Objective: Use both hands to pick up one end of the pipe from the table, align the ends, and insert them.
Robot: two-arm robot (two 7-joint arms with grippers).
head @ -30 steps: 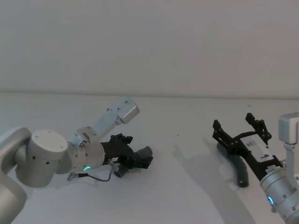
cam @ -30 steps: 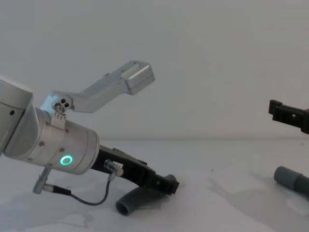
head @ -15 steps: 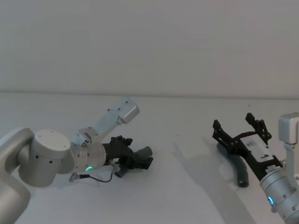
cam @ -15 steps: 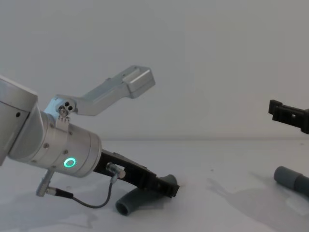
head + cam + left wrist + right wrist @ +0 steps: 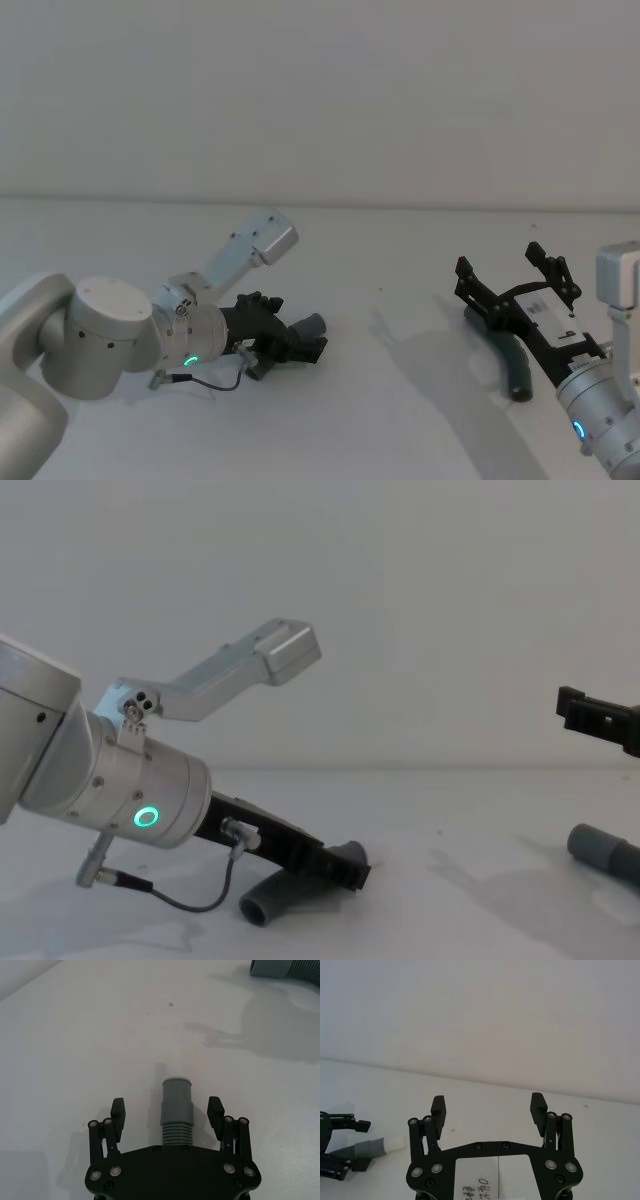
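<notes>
Left arm has eased down and forward a touch over the last second. Neither pipe piece has moved, so this is final approach, not a grasp yet.

Near-left of the bench (image 5: 400, 430): left hand (image 5: 166, 1107) is low over the bench, tilted nose-down. Its jaws are wide open and straddle the left pipe piece (image 5: 177, 1105), with a clear gap on each side. No contact, nothing held. I reckon closing is the next step.

That piece lies flat on the bench. It's dark grey plastic with a ribbed section toward my palm, then a smooth wider cuff between my fingertips, with a round mouth pointing away from the wrist. The right wrist view shows a paler whitish tip on it. It looks rigid, so the cuff should give grip.

Toward the right edge: right hand (image 5: 505, 265) has not moved. It hangs above the curved pipe piece (image 5: 515, 370) with jaws fully open and empty. The curved piece is the same grey, ribbed along the bend, with a smooth cuff at the end. It rests on the bench, well apart from the left piece.

The bench is matte white and plain out to the far edge.
</notes>
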